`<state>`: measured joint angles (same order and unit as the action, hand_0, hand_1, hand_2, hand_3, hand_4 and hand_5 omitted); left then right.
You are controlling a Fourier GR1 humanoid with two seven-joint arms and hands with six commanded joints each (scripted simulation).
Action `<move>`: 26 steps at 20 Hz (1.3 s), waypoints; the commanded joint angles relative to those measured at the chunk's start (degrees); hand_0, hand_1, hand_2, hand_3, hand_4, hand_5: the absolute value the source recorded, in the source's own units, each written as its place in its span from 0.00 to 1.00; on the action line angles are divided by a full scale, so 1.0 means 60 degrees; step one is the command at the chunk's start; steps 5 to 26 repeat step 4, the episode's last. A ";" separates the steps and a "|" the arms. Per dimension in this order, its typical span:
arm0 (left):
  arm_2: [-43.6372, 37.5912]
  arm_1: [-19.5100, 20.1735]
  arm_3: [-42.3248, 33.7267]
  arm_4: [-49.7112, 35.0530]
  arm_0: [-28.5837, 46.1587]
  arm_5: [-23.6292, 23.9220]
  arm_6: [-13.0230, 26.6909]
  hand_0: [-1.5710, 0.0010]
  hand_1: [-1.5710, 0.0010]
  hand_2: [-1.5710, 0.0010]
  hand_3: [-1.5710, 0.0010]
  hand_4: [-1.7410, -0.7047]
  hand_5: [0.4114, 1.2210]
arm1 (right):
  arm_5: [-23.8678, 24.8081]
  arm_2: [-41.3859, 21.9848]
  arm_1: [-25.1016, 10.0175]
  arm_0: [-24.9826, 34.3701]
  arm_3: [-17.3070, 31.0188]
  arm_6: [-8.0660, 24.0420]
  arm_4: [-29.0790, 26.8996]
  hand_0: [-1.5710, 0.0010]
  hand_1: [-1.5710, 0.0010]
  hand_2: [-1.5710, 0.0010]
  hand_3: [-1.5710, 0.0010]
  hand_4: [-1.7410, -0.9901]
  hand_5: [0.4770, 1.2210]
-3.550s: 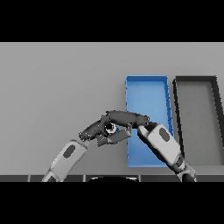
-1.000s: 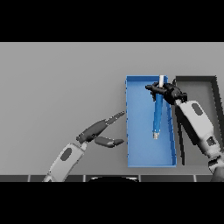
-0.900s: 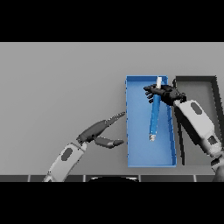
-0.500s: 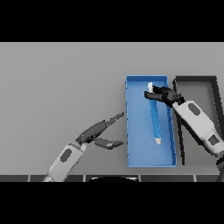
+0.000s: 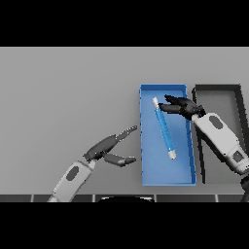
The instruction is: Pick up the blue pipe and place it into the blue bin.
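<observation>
Blue pipe (image 5: 164, 129) now lies flat on the floor of the blue bin (image 5: 146, 171), tilted diag., no longer held up as 1 s ago. R hand (image 5: 181, 106) has let go, fingers loose over the pipe's far end. L hand (image 5: 108, 149) unchanged on the table (image 5: 63, 97) just left of bin, fingers straight, holding nothing; dark bin (image 5: 218, 89) sits right of blue one.

One blue pipe (image 5: 164, 128) lies inside the one blue bin (image 5: 146, 171), its upper end just beside the fingers (image 5: 170, 103) of the right hand (image 5: 182, 106). One dark bin (image 5: 233, 90) stands on the far side of those fingers from the pipe, which makes two bins on the single grey table (image 5: 68, 92). Two hands show: the right one over the blue bin and the left hand (image 5: 108, 147) on the table, its fingers pointing toward that bin's left wall.
</observation>
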<state>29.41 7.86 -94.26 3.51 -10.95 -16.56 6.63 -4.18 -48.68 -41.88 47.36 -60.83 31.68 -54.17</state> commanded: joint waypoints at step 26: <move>-0.0099 0.0071 -0.0139 -0.0142 -0.0037 -0.0031 0.0133 1.00 1.00 1.00 1.00 0.83 0.08 | -0.0098 -0.0014 0.0093 0.0167 0.0243 -0.0004 0.0089 0.86 0.94 0.98 1.00 0.78 0.43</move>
